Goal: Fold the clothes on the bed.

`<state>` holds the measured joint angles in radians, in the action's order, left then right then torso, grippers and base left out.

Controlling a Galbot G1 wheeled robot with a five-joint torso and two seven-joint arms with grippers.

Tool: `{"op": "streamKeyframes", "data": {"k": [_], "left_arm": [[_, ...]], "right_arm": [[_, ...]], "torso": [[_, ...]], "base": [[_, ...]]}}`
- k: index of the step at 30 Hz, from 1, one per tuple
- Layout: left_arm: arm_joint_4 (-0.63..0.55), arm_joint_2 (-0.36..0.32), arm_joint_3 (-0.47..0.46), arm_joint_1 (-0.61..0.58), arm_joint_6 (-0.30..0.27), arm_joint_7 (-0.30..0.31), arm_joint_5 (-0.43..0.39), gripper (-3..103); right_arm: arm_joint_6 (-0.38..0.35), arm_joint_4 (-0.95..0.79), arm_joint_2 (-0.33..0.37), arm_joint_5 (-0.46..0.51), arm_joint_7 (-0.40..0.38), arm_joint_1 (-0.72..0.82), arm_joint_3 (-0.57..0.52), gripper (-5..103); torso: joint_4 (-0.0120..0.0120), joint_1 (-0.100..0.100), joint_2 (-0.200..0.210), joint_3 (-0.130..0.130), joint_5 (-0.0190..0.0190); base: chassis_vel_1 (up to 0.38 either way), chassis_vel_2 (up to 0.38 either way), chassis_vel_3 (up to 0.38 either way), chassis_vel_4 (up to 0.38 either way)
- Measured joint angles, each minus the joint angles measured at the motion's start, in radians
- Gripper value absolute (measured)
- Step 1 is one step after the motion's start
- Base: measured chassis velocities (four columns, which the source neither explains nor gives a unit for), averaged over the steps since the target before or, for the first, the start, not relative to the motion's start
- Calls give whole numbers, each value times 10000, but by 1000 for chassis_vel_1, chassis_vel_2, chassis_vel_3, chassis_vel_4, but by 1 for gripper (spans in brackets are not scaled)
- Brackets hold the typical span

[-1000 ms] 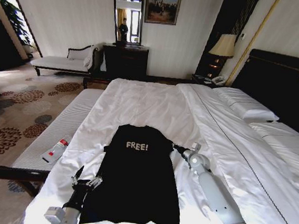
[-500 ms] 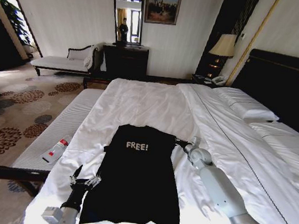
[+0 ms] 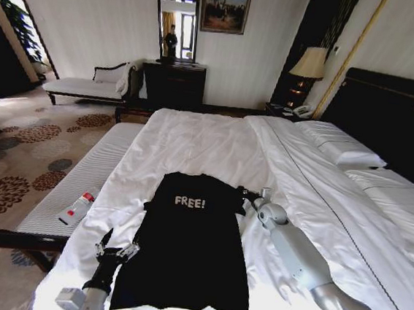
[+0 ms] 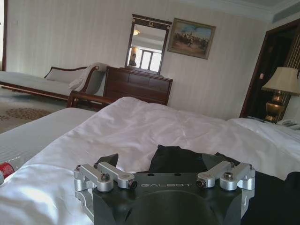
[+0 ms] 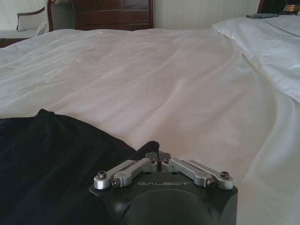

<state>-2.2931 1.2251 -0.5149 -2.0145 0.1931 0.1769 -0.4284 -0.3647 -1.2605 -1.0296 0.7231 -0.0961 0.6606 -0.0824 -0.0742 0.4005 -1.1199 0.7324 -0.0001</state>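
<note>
Right gripper (image 3: 248, 196) has crept toward the shirt's (image 3: 186, 252) shoulder since a second ago, now drawing the sleeve edge up; the wrist view shows its fingers (image 5: 158, 158) pressed together on a nub of black cloth; left gripper (image 3: 115, 251) has barely stirred, its fingers spread just beside the shirt's lower side edge, holding nothing. Shirt lies flat, lettering up, on the bed (image 3: 208, 144), between the two sets of fingers and near the close edge; a pinch this thin could slip free, or a one-sided pull could skew the shirt, since the left fingers have no hold. No containers in sight; a bottle (image 3: 77, 208) lies on the bench (image 3: 95, 170), well apart from the left fingers.
</note>
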Motion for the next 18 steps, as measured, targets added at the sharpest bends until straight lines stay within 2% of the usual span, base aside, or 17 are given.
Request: {"op": "streamKeyframes", "data": {"k": [6,7,9,13,14,16,17,18], "left_arm": [[0,10,-10,-14,18,-11,-6,100],[0,9,-10,-13,18,-13,-7,100],[3,7,-6,-5,19,-14,-8,100],[66,56,96,119,19,-15,-7,100],[66,56,96,119,19,-15,-7,100],[107,112,208,179,19,-14,7,100],[130,138,259,203,18,-14,29,100],[144,162,297,217,18,-14,47,100]], "right_arm": [[-68,-82,27,815,-53,125,-138,-2],[-82,-178,38,1018,-44,204,-227,3],[-68,-305,54,1178,-23,292,-311,3],[-156,-1202,118,2229,-202,770,-807,25],[-156,-1202,118,2229,-202,770,-807,25],[-208,-1564,194,2602,-289,950,-1045,36],[-215,-1647,240,2707,-311,995,-1130,36],[-216,-1668,285,2744,-313,1021,-1182,41]], "torso": [[-1,0,0,0,-1],[-2,0,0,0,0],[-2,0,0,0,0],[-2,-1,-1,-1,-1],[-2,-1,-1,-1,-1],[-1,-1,-1,-1,0],[-1,-1,-1,-1,-1],[-1,-1,-1,-1,-1]], "base": [[0,0,0,0],[0,0,0,0],[0,0,0,0],[0,0,0,0],[0,0,0,0],[0,0,0,0],[0,0,0,0],[0,0,0,0]]}}
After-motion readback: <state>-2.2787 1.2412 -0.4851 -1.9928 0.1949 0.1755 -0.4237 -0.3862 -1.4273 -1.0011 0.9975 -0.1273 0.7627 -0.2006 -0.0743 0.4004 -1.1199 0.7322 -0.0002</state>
